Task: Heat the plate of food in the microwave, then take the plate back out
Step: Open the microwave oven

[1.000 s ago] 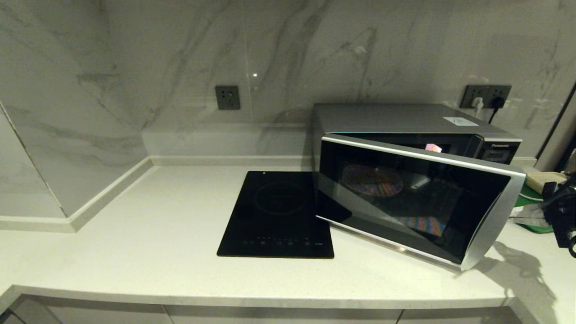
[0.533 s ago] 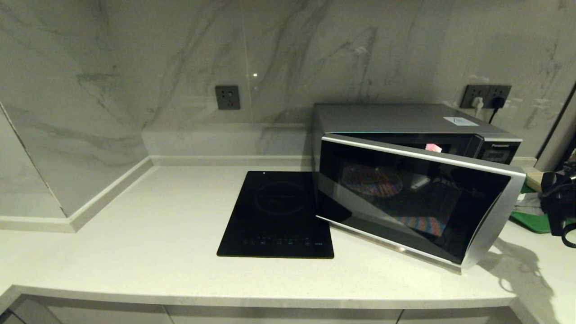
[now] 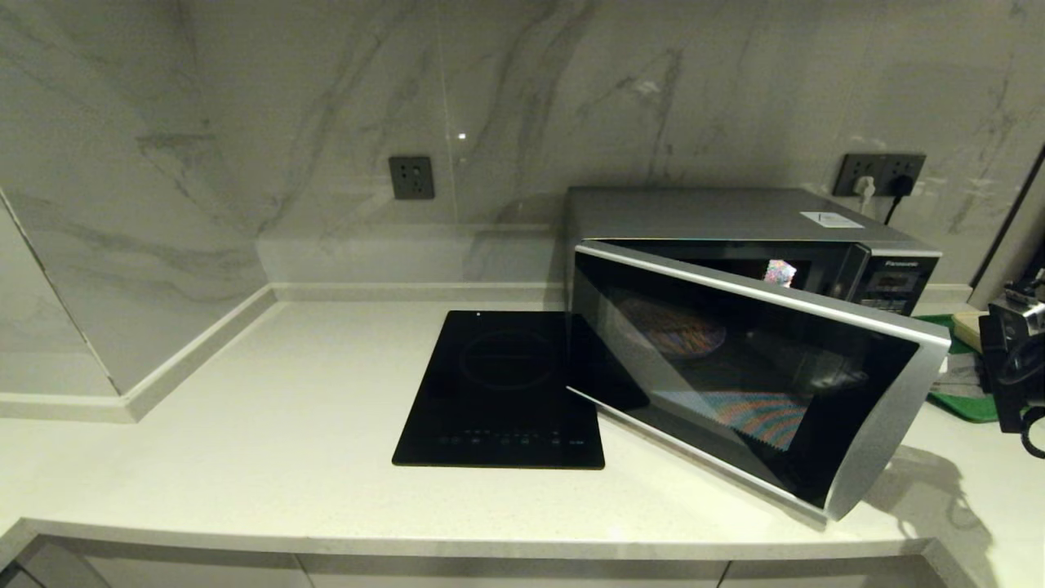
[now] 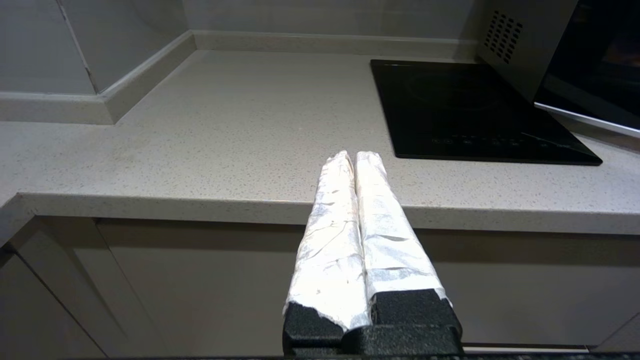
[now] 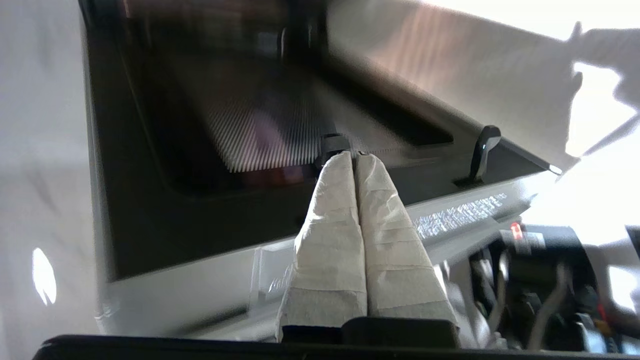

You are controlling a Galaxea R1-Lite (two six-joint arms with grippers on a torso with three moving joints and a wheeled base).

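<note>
The silver microwave (image 3: 735,214) stands at the counter's back right with its dark glass door (image 3: 735,367) swung partly open toward me. A round shape (image 3: 671,328) shows dimly through the glass; I cannot tell whether it is the plate of food. My right arm (image 3: 1015,367) is at the far right, its fingers hidden behind the door in the head view. In the right wrist view my right gripper (image 5: 354,156) is shut and empty, tips against the door's inner face (image 5: 200,210) beside a latch hook (image 5: 332,144). My left gripper (image 4: 355,157) is shut and empty, parked low before the counter edge.
A black induction cooktop (image 3: 502,392) lies left of the microwave, partly under the door's swing. A green tray (image 3: 967,406) and a cream slab (image 3: 969,327) sit right of the microwave, by my right arm. Plugs fill the wall socket (image 3: 882,173) behind.
The microwave door has swung further open, its free edge coming nearer the counter's front. My right arm has risen a little at the right edge.
</note>
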